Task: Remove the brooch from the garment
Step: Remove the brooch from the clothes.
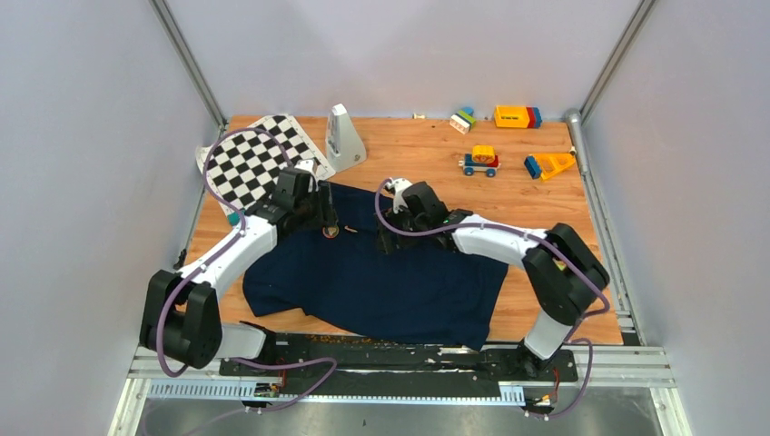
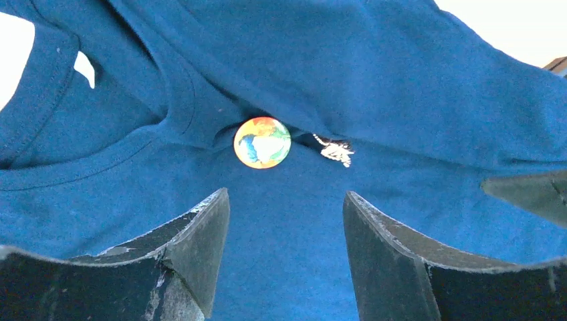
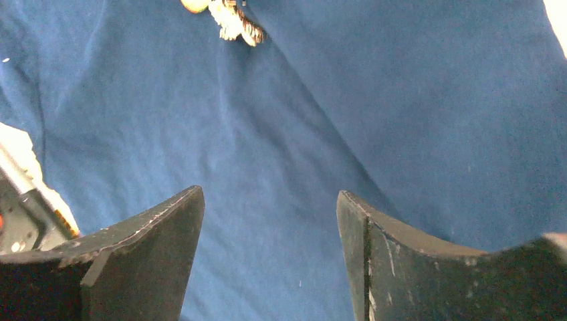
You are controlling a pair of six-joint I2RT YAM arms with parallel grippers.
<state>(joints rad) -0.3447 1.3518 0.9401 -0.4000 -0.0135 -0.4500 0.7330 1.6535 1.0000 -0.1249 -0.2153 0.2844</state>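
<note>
High view behind arms (image 1: pixel 238 250) looking down, wrist views close over garment (image 1: pixel 381 282), sharing one patch

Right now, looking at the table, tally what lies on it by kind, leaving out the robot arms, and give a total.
Garment: 1
Brooches on it: 2
Chequered mat: 1
Grey pyramid: 1
Plastic toys: 6
Total: 11, not counting a speck at the far edge, too small to name.
</note>
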